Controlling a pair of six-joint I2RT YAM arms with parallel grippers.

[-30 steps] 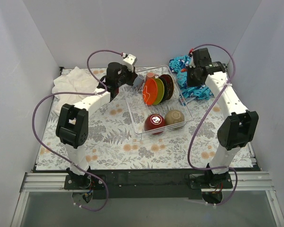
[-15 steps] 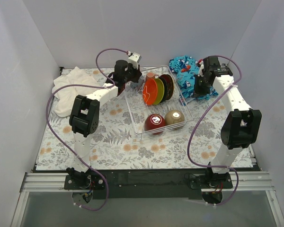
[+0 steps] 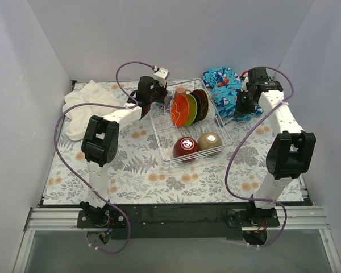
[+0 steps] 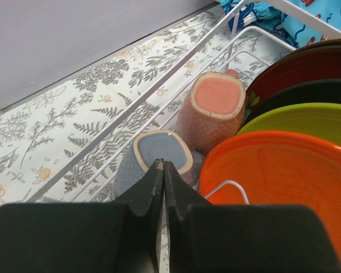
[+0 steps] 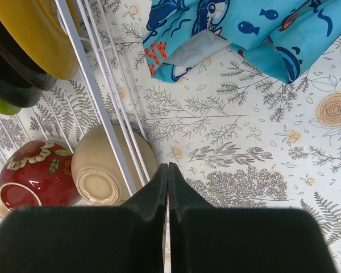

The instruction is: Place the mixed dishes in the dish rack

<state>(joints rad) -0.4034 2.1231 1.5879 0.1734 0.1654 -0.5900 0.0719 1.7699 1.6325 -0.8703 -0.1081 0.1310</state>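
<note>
Floral tablecloth (image 3: 131, 165) bears a pale wire dish rack (image 3: 162, 136) of plates (image 3: 184, 109); left hand (image 4: 163, 170), right hand (image 5: 168, 173) closed

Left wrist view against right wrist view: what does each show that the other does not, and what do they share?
Only the left wrist view: the pink mug and the grey mug. Only the right wrist view: the red bowl and the beige bowl. Both: wire of the dish rack, the blue shark-print cloth, the floral mat, and a shut gripper: the left gripper in one, the right gripper in the other.
</note>
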